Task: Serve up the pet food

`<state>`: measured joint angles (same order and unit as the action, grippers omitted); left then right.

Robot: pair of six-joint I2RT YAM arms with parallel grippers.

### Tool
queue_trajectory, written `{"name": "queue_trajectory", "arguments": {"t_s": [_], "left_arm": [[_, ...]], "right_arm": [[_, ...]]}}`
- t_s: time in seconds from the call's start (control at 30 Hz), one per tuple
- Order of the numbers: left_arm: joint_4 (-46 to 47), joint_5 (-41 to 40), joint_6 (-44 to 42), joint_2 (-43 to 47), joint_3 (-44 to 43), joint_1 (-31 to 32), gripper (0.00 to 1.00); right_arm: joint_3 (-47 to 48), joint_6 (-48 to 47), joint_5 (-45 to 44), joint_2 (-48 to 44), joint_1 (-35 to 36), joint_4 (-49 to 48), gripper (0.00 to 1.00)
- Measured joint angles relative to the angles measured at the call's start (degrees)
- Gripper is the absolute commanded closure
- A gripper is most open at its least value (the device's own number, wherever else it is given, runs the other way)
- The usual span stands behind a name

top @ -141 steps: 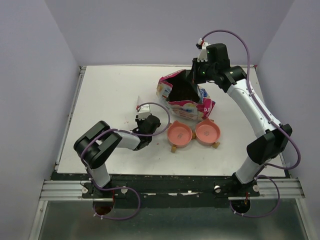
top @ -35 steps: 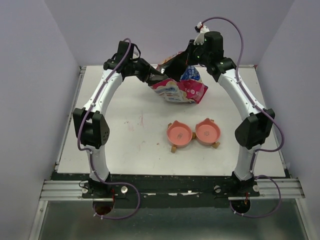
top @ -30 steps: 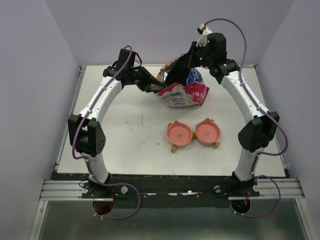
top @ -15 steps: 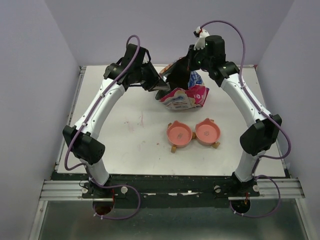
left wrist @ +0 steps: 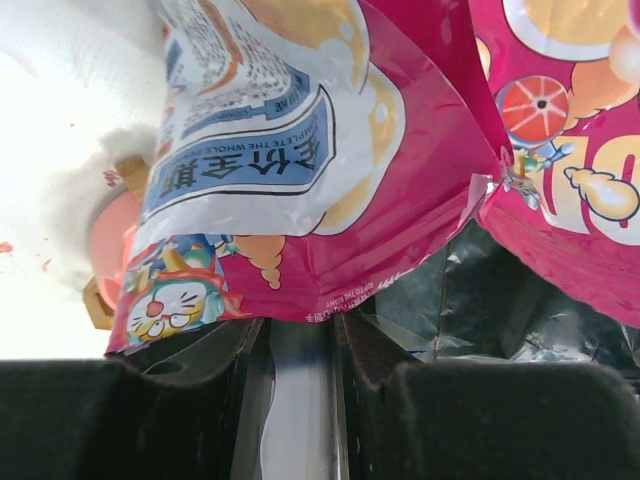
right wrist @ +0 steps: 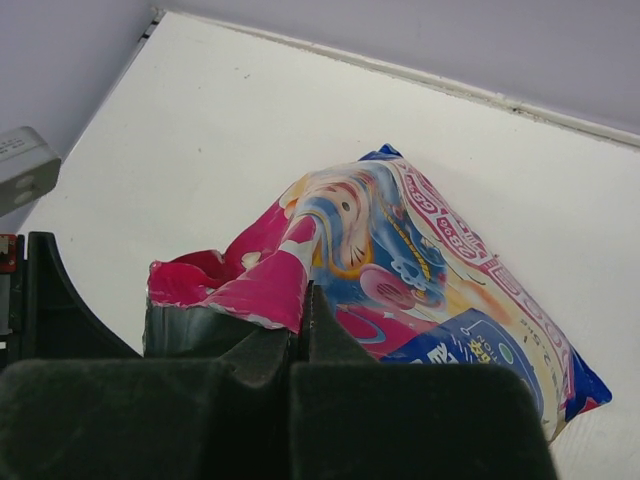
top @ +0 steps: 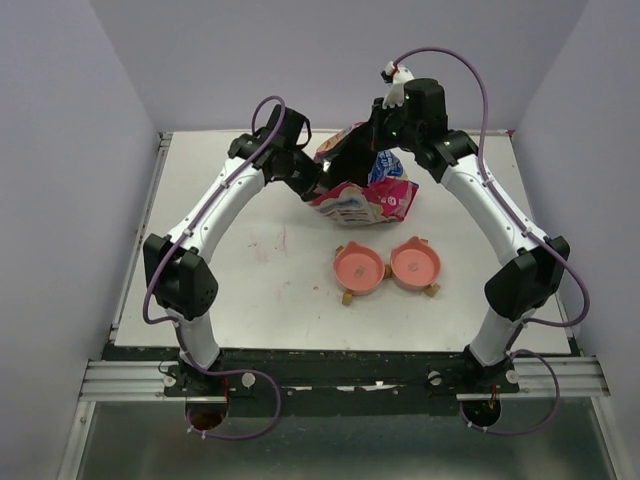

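Holding the bag (top: 368,196) open with the right arm and a scoop at its mouth with the left, the bag standing on the table (top: 230,250) at its far middle: we judge this as the scooping step, w/ pouring not yet begun.

Right gripper (top: 378,135) is clamped tight on the torn top edge of the bag; the right wrist view shows the pink flap pinched right at the fingertips. Left gripper (top: 312,183) has its jaws part-closed on the pale handle of a scoop; the left wrist view shows that handle running down between the fingers.

Pet food itself isn't visible. We judge it's inside the bag, since the twin pink bowls (top: 386,266) look bare apart from a tiny speck in each, too small to identify.

Next move, as we see it: push the scoop deeper into the bag to take up food. Then lift the scoop out and tip it over a bowl so the kibble runs out. Go slow, as loose pellets come in a rush and the bowls are shallow.

Room: the bag stands near the back wall (top: 320,60), so there's little margin behind it. The table between bag and bowls is open, and so is the left half. Bowls sit centre-right, well in from every edge. The right arm arches over that side, so we watch its elbow on the way in.
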<state>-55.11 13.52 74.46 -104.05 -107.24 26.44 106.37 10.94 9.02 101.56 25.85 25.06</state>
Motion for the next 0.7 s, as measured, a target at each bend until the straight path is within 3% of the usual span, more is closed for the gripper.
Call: {"name": "queue_trajectory", "arguments": {"t_s": [0.37, 0.47, 0.7], "left_arm": [[12.70, -5.75, 10.05, 6.91, 15.39, 2.27, 1.00], [13.20, -8.02, 11.45, 4.20, 12.87, 2.86, 1.00], [12.68, -9.03, 14.27, -12.07, 0.04, 3.69, 1.00]], "right_arm": [[-0.70, 1.60, 0.02, -0.85, 0.90, 0.83, 1.00], [-0.81, 2.84, 0.00, -0.92, 0.94, 0.94, 1.00], [-5.27, 5.55, -0.24, -3.78, 2.27, 1.22, 1.00]]}}
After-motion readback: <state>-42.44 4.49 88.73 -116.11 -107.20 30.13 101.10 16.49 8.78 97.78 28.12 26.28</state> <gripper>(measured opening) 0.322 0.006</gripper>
